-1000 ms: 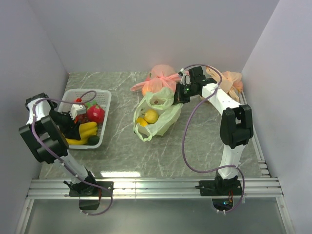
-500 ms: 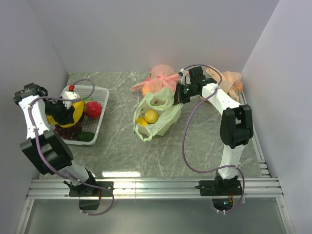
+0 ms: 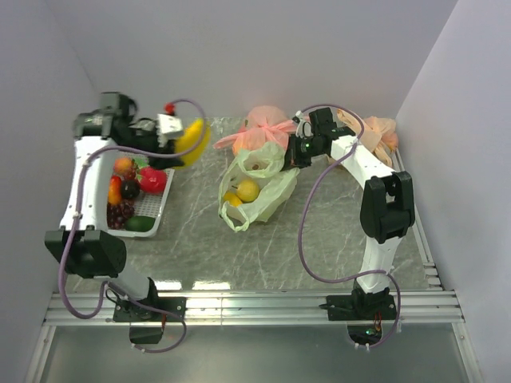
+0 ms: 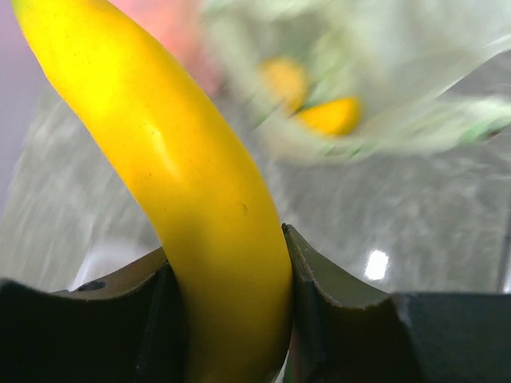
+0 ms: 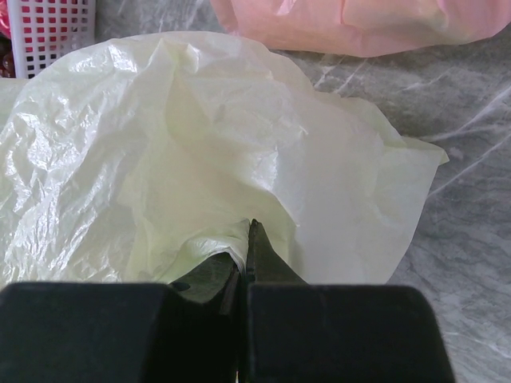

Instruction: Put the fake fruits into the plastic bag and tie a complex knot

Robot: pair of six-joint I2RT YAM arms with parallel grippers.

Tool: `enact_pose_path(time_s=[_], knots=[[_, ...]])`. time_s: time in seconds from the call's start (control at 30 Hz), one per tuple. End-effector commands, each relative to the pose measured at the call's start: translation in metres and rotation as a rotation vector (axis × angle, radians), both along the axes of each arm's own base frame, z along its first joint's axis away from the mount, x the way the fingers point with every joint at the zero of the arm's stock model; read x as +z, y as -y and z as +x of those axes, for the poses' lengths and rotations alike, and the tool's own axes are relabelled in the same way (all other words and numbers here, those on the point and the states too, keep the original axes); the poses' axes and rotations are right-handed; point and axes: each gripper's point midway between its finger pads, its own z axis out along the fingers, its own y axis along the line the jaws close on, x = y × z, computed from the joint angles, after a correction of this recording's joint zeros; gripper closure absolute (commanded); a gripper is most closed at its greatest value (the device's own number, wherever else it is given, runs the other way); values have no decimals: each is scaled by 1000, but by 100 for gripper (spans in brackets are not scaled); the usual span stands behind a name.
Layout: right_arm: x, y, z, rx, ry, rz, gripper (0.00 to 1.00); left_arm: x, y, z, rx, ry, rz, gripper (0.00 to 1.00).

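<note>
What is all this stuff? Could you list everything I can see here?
banana: one, yellow, in the air beyond the basket, in the left hand
basket fruits: several, red, orange, purple, green, in the basket
bagged fruit: at least two, yellow, inside the plastic bag
plastic bag: one, pale green, mid-table
basket: one, white, left
pink bag: one, knotted, behind the green bag
orange-tan bag: one, far right
table: grey marble
left hand: gripping the banana
right hand: pinching the plastic bag
</note>
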Motion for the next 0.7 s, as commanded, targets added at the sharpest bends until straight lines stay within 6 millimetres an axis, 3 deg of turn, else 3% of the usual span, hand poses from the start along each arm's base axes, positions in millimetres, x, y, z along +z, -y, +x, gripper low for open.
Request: enact_pose_path(time_s=[0.0,0.07,0.27,0.4,0.6,0.67], knots=[[30,-7,9,3,75,43,100,-5,71,-22,-183,-90,-36,100],[37,-9,11,-1,86,59,100,-23,95,-32,-274,-138,0,100],[54,-18,17,-26,73,132,100,-59,121,-57,-444,-114,161,100],[60,-22,17,-40,41,178,100,-74,112,-71,-500,-86,224,100],[52,-15,16,-101,-46,227,100,-73,95,-96,-531,-15,268,100],[54,-16,15,-111,-70,255,100,-76,98,-104,-544,-30,278,100]])
